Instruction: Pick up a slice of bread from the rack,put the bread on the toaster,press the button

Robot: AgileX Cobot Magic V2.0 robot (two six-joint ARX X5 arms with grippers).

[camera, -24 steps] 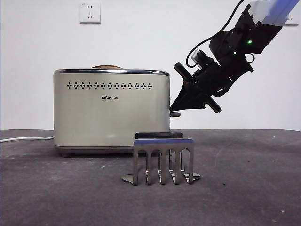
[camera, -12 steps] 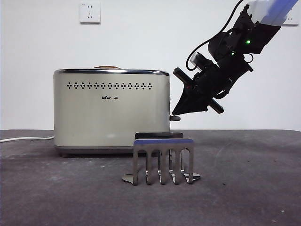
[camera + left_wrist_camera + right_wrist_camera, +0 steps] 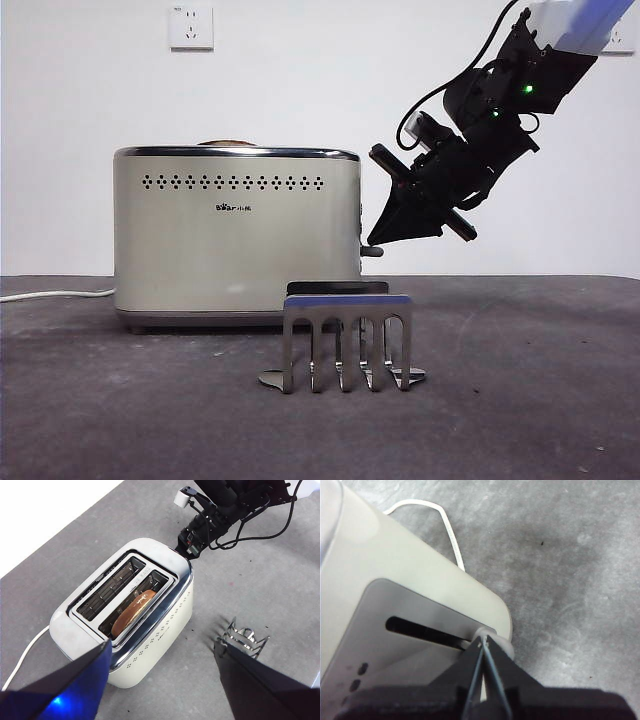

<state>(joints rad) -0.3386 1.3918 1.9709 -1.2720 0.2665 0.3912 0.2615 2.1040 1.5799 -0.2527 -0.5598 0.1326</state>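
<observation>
Grey tabletop [image 3: 520, 400]: front view shows the toaster [image 3: 236, 235], rack [image 3: 347, 340] before it, right gripper [image 3: 375, 238] above the lever [image 3: 371, 251]. Left wrist view alone reveals the slice of bread [image 3: 132, 612] sunk in the rack-side slot; left gripper [image 3: 162, 662] wide. Right wrist view shows jaws closed.

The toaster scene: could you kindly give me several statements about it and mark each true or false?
1. The slice of bread sits in one toaster slot. True.
2. The rack holds a slice. False: it stands empty in front of the toaster.
3. The right gripper is shut, its tip at the toaster's lever. True.
4. The left gripper grips the cord. False: it hangs open above the toaster.
</observation>
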